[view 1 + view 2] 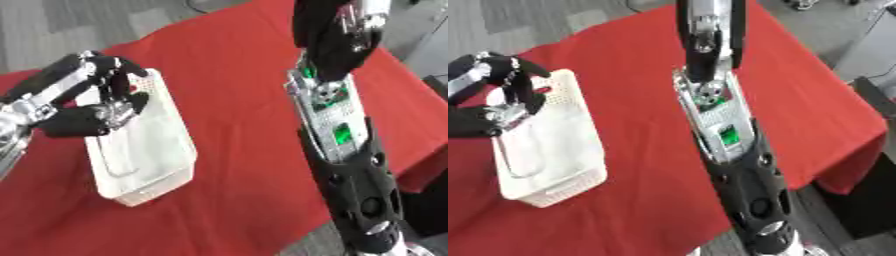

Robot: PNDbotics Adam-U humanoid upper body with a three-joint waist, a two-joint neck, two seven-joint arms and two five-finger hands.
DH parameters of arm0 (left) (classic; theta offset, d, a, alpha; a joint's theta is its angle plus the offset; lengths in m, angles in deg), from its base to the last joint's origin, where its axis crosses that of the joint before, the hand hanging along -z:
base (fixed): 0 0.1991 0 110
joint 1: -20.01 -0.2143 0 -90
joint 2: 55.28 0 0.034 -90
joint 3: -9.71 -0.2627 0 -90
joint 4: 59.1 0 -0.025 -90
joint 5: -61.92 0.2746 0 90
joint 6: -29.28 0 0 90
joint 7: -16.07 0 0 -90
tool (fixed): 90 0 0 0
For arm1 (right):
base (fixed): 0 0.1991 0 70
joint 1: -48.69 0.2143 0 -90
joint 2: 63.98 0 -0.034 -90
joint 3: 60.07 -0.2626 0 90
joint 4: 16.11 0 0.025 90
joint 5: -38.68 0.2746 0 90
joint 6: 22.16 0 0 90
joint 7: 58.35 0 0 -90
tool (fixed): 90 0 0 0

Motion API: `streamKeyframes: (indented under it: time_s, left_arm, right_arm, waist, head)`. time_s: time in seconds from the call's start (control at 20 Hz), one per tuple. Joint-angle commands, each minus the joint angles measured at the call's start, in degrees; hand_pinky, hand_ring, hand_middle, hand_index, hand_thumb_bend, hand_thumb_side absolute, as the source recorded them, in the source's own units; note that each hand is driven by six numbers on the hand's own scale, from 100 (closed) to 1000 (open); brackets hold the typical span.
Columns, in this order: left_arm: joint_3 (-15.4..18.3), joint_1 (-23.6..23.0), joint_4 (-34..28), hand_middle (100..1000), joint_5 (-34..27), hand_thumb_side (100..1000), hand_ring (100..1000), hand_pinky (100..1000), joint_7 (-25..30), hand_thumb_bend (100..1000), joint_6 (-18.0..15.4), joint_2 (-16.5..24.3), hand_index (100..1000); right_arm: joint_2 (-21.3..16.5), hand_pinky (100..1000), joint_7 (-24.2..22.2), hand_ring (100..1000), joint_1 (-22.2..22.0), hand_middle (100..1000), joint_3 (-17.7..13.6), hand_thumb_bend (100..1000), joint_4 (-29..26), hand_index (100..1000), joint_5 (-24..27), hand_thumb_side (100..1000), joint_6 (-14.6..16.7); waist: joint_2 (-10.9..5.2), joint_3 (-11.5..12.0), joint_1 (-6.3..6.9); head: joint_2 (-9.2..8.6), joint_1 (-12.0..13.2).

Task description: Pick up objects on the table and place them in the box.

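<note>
The white perforated box (166, 165) stands on the red tablecloth at the left. My left hand (87, 100) hovers over its far end, fingers and thumb curled towards each other. A clear, see-through object (114, 160) hangs from the fingertips down inside the box; only its outline shows. My right arm (728, 130) rises from the lower right up the middle of the view, its green-lit electronics exposed. My right hand (337, 40) is a dark shape at the top edge, above the cloth and away from the box.
The red table (236, 90) runs from upper right to lower left; its right edge drops to grey floor. A dark object (877, 95) stands off the table at the right edge.
</note>
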Motion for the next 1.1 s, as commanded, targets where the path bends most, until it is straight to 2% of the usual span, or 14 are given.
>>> streamKeyframes:
  time_s: [0.05,0.1,0.2,0.5,0.8,0.95,1.0,1.05,1.1]
  left_arm:
    - [1.65,0.73,-1.19,935,2.85,841,800,904,2.27,494,-1.93,1.88,945]
    - [1.97,0.70,-1.42,947,3.22,864,814,932,2.04,492,-2.37,2.03,949]
    - [3.16,0.73,-2.26,948,3.17,911,809,927,0.29,417,-2.72,2.42,951]
    - [8.47,-0.25,-9.58,937,-0.32,845,797,913,-7.27,378,-0.06,6.65,927]
    - [13.66,-5.39,-18.98,930,-4.00,804,788,898,-13.48,325,2.91,11.62,913]
    - [15.47,-8.11,-20.25,926,-4.60,788,786,900,-15.02,307,2.79,13.29,904]
    - [15.87,-8.67,-20.34,926,-4.46,827,785,898,-15.36,278,2.59,13.53,900]
    - [16.59,-9.54,-20.38,921,-4.10,771,782,895,-16.07,298,2.42,13.72,897]
    - [17.40,-10.53,-20.40,919,-3.70,760,780,890,-17.03,288,2.13,13.83,891]
  right_arm:
    - [-0.26,331,0.12,454,0.50,533,-0.19,100,-0.74,642,0.19,1000,-0.16]
    - [-0.31,330,0.14,454,0.49,532,-0.23,100,-0.74,641,0.16,1000,-0.17]
    - [-0.43,331,0.21,454,0.38,533,-0.34,100,-0.74,642,0.06,1000,-0.21]
    - [-1.17,331,0.46,453,-0.14,532,-0.62,100,-0.74,641,-0.41,1000,-0.52]
    - [-2.11,331,0.70,453,-0.64,532,-0.83,100,-0.74,641,-0.89,1000,-0.94]
    - [-2.77,331,0.71,453,-1.03,533,-0.95,100,-0.74,641,-1.07,1000,-1.29]
    - [-2.92,331,0.69,453,-1.12,533,-0.98,100,-0.74,641,-1.12,1000,-1.38]
    - [-3.17,332,0.67,454,-1.34,533,-1.04,100,-0.74,642,-1.16,1000,-1.54]
    - [-3.42,332,0.70,454,-1.57,533,-1.13,100,-0.74,642,-1.19,1000,-1.68]
  waist:
    - [-1.25,0.18,-0.11]
    - [-1.28,0.26,-0.13]
    - [-1.37,0.54,-0.18]
    - [-1.94,1.74,-0.03]
    - [-2.46,2.97,-0.06]
    - [-2.68,3.76,-0.15]
    - [-2.73,3.93,-0.17]
    - [-2.82,4.36,-0.22]
    - [-2.93,4.76,-0.27]
  head:
    - [-0.02,-0.16]
    - [-0.02,-0.18]
    - [-0.02,-0.42]
    - [-0.02,-1.56]
    - [-0.02,-1.94]
    - [-0.02,-1.99]
    - [-0.02,-1.99]
    - [-0.02,-2.03]
    - [-0.02,-2.14]
